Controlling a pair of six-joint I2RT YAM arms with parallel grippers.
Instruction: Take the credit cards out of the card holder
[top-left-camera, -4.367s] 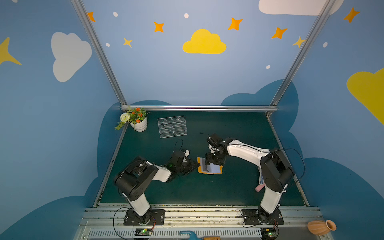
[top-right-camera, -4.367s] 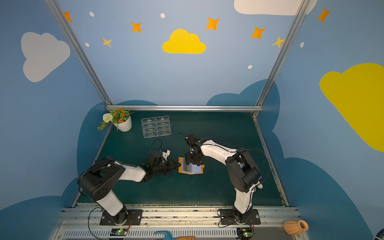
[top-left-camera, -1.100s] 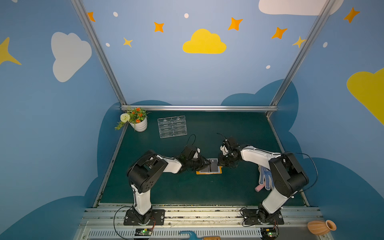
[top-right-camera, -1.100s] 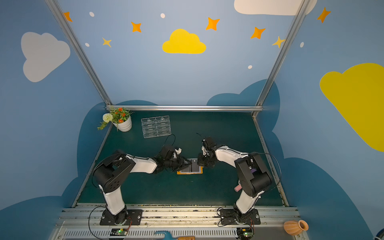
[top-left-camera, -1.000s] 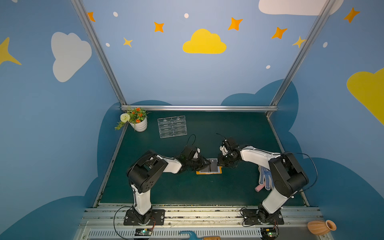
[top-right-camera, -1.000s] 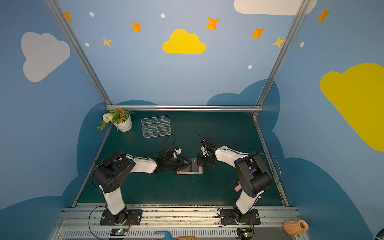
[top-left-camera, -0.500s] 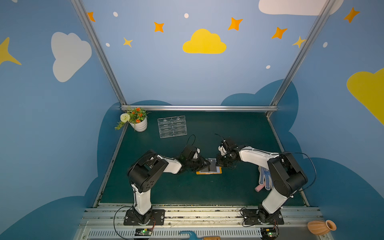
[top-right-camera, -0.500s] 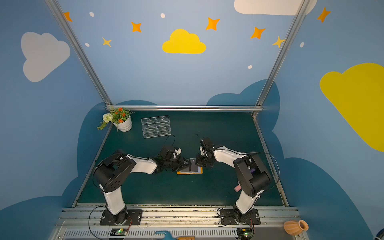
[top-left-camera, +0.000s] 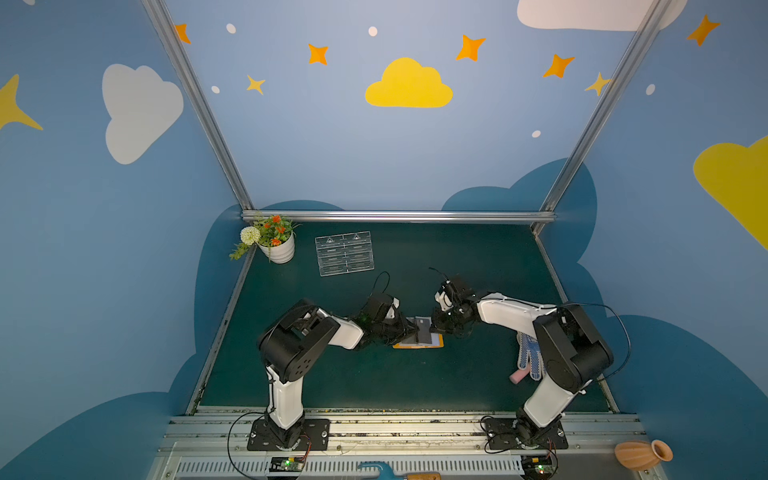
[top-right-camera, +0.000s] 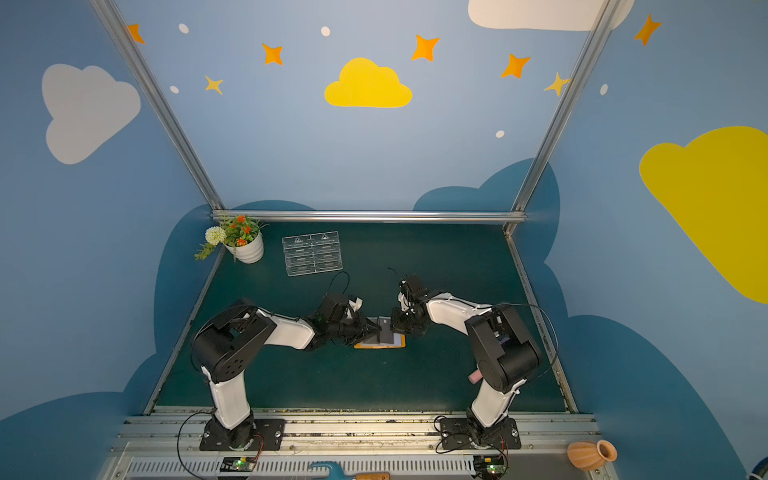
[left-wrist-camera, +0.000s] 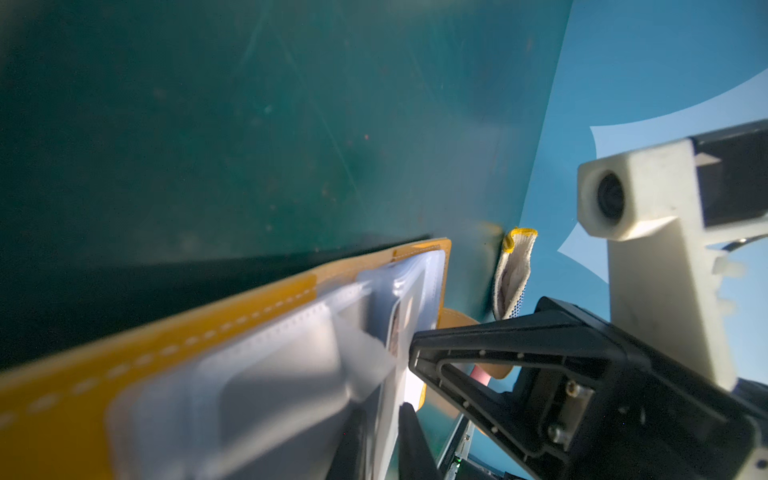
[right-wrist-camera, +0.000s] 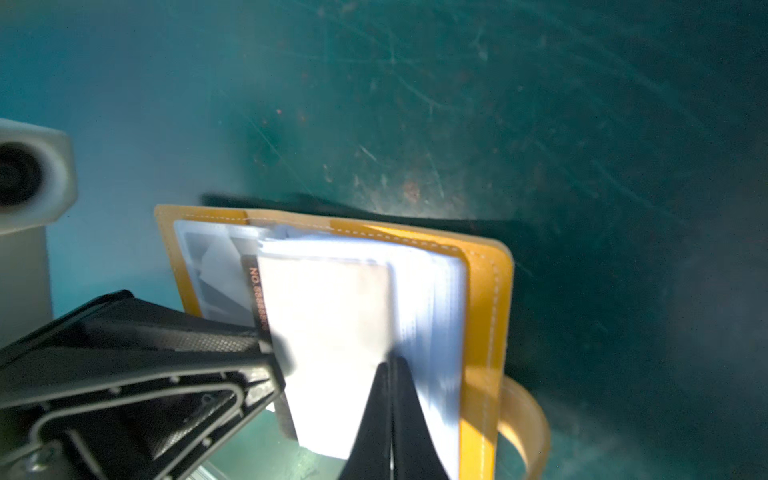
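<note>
— Green mat under blue walls painted with clouds and stars; both top views put the card holder open and flat near the mat's middle, with the left gripper at its left edge and the right gripper at its right edge.

— And the credit card?

— From above it is only a dark rectangle raised over the holder, between the two grippers; the right wrist view shows it as a dark strip with pale lettering, beside a glaring white sleeve page.

— What are the jaws doing?

— In the left wrist view the left jaws pinch that sleeve page edge-on, the card's edge just past them; whether they bear on the card itself I cannot tell; in the right wrist view the right jaws are clenched tight, tips on the stacked pages; whether a page lies between them I cannot tell.

— Anything else the wrists add?

— The snap tab curling off the holder's edge, lost from above; a work glove lies well apart by the mat's rim; only the top views show the acrylic stand and flower pot at the back.
</note>
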